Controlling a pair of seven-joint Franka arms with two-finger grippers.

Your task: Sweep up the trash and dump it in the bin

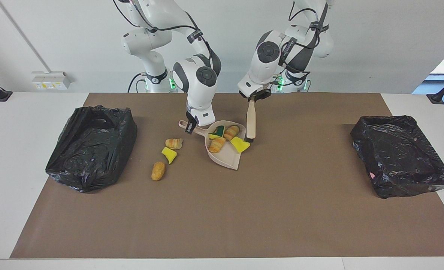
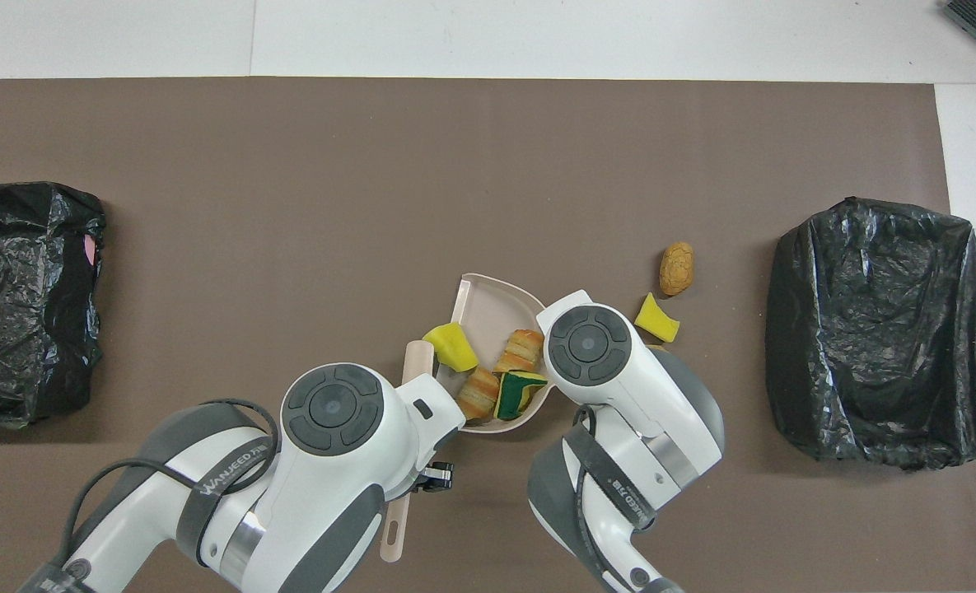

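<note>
Brown lump [image 1: 158, 171] lies loose on the counter [image 1: 222, 217]; right gripper [image 1: 190, 126] clamps the dustpan [image 1: 223, 157] handle, left gripper [image 1: 254, 96] clamps the brush [image 1: 250, 122].

A robotics lab: two white arms [image 1: 192, 71] stand bolted at the top of the frame behind a white surface [image 1: 30, 112] covered by a brown mat [image 1: 281, 210], bare white wall [image 1: 375, 37] above, a socket strip [image 1: 49, 80] upper left.
</note>
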